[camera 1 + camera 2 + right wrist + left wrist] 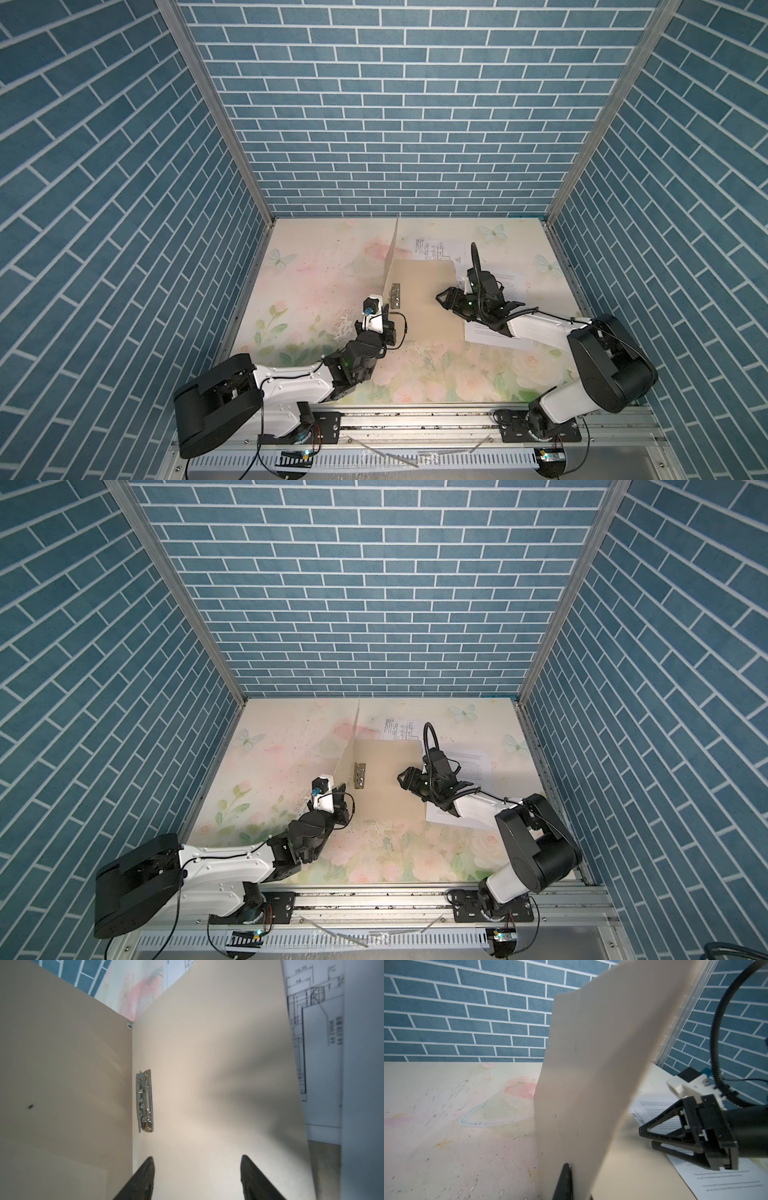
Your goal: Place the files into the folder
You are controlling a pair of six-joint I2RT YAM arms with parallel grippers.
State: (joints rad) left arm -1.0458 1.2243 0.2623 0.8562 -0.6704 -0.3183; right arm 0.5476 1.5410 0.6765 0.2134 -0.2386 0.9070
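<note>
The beige folder (428, 299) (386, 787) lies open on the table. Its cover (390, 257) (591, 1064) stands upright, and my left gripper (388, 309) (575, 1178) is shut on the cover's near edge. A metal clip (144, 1101) sits on the flat half beside the spine. My right gripper (440, 298) (197, 1159) hovers open over that flat half (207, 1064), holding nothing. One of the files, the drawing sheet (440, 249) (318, 1043), lies at the back, partly under the folder's far edge. The other, the text sheet (513, 282) (726, 1184), lies on the right beneath my right arm.
The floral tabletop (316, 291) is boxed in by blue brick-pattern walls (395, 124) at the back and both sides. A metal rail (415, 419) carrying both arm bases runs along the front edge.
</note>
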